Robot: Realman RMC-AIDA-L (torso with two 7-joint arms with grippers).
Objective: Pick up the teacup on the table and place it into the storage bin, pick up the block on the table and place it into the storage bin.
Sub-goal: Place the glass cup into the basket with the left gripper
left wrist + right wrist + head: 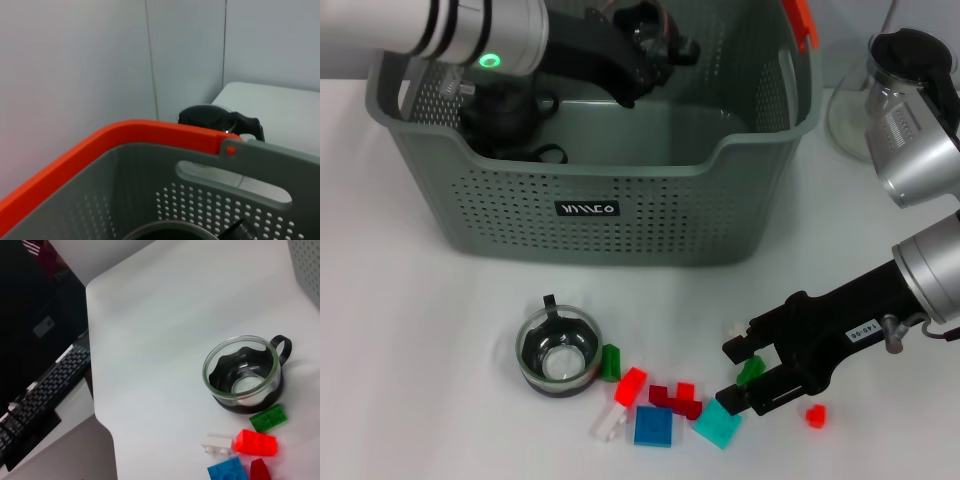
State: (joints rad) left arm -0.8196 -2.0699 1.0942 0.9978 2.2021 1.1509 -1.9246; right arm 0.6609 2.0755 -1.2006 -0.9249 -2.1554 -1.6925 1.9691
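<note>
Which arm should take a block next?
Right. The right tool hangs open just above the table among the loose blocks, a small green block below its fingers. The left tool is up inside the storage bin.

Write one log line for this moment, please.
left gripper: inside storage bin | right gripper: open, above green block | teacup: on table

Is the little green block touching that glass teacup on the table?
Cannot tell. In the head view the green block sits right against the teacup; in the right wrist view only a hairline separation, if any, shows.
</note>
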